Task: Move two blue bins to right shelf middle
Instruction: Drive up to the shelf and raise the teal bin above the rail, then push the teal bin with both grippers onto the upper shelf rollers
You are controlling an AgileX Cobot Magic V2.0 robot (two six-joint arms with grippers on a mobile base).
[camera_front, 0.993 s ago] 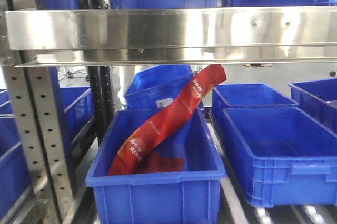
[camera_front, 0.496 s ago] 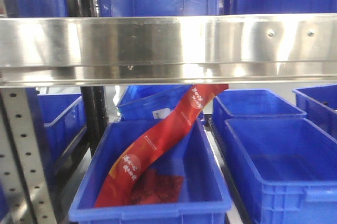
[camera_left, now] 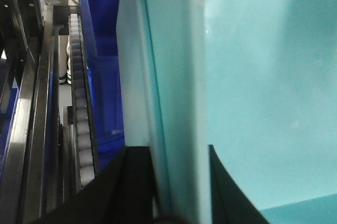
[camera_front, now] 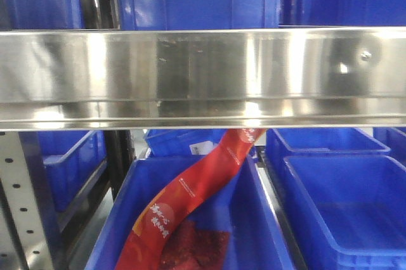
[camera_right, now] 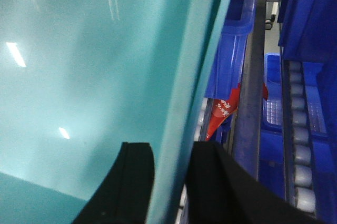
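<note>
Clamped on opposite walls of the pale blue bin [camera_left: 253, 77]: left gripper [camera_left: 181, 187] on one rim, right gripper [camera_right: 171, 182] on the other; held near the right shelf [camera_front: 203, 73], between both arms; neither nearer.

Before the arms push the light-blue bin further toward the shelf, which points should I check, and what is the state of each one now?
1. Left gripper straddles the light-blue bin wall: ok.
2. Right gripper straddles the opposite wall: ok.
3. Grip tightness on both walls: cannot tell.
4. Steel front rail fills the front view; bin height against it: cannot tell.
5. Shelf level below holds a dark blue bin with a red packet: not ok for placing there.
6. Second light-blue bin: cannot tell.
</note>
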